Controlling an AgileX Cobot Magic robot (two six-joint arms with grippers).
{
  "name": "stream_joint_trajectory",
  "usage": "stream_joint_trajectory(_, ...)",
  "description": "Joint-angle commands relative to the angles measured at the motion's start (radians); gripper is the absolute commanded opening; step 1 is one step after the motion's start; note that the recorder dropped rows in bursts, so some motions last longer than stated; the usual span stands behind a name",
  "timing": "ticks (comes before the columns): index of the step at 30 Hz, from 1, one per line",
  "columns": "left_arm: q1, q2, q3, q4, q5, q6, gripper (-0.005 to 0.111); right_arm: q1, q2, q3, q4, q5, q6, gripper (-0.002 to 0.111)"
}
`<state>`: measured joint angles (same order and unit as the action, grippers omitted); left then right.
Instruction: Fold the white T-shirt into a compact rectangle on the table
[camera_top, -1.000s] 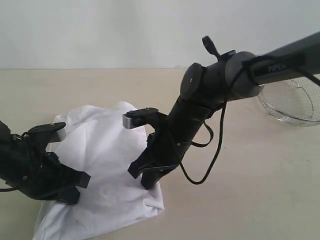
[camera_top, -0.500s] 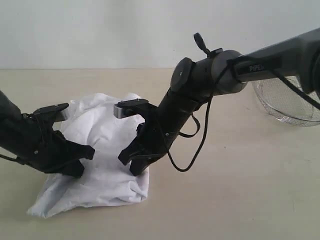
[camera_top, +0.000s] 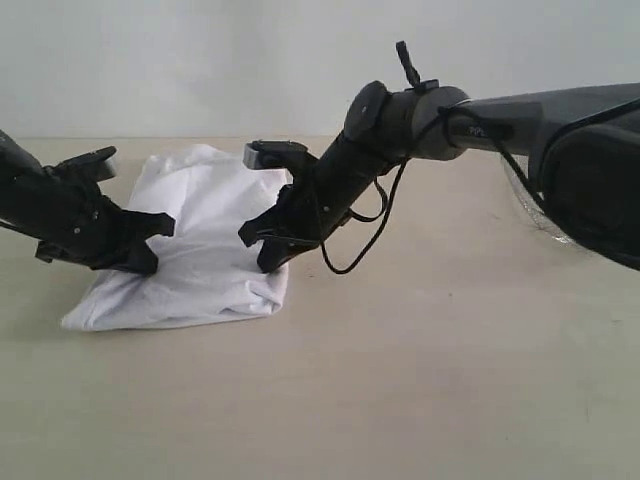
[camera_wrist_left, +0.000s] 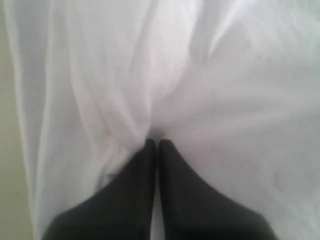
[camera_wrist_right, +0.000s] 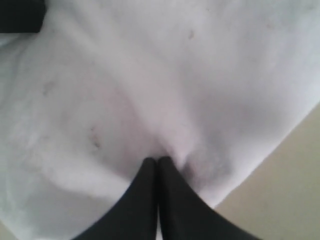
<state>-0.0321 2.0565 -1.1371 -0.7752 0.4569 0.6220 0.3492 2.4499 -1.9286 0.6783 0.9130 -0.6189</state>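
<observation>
Honestly, the soft white cotton T-shirt (camera_top: 205, 240) sits half-folded on the pale beige matte table (camera_top: 420, 380), toward its far edge. It's light, limp stuff. The left gripper (camera_top: 150, 247) and right gripper (camera_top: 258, 250) have their jaws pressed together, touching cloth. I'd grab at the edges.

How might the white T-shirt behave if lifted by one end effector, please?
Probably floppy: the white T-shirt gathers into soft creases where the left end effector pinches it. Likely to sag from one grip, as its edges slump onto the table.
</observation>
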Motion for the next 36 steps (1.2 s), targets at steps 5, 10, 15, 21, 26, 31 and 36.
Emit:
stream_joint_trajectory(5, 0.110, 0.084, -0.108, 0.039, -0.095, -0.031, 0.004, -0.029, 0.104, -0.189, -0.118, 0.063, 0.063, 0.000)
stream_joint_trajectory(10, 0.141, 0.084, -0.108, 0.064, -0.103, -0.031, 0.004, -0.029, 0.111, -0.203, -0.118, 0.054, 0.081, 0.000)
stream_joint_trajectory(15, 0.141, 0.084, -0.108, 0.065, -0.110, -0.031, 0.004, -0.029, 0.111, -0.203, -0.116, 0.052, 0.081, 0.000)
stream_joint_trajectory(21, 0.141, 0.084, -0.109, 0.065, -0.121, -0.031, 0.004, -0.029, 0.111, -0.222, -0.116, 0.052, 0.081, 0.000)
stream_joint_trajectory(26, 0.141, 0.084, -0.109, 0.065, -0.123, -0.031, 0.004, -0.029, 0.111, -0.228, -0.113, 0.066, 0.082, 0.000)
stream_joint_trajectory(31, 0.141, 0.045, -0.109, 0.065, -0.119, -0.020, 0.004, -0.029, 0.095, -0.228, -0.113, 0.068, 0.082, 0.000)
stream_joint_trajectory(36, 0.141, -0.053, -0.109, 0.104, -0.156, 0.000, 0.004, -0.029, 0.028, -0.228, -0.145, 0.053, 0.082, 0.000)
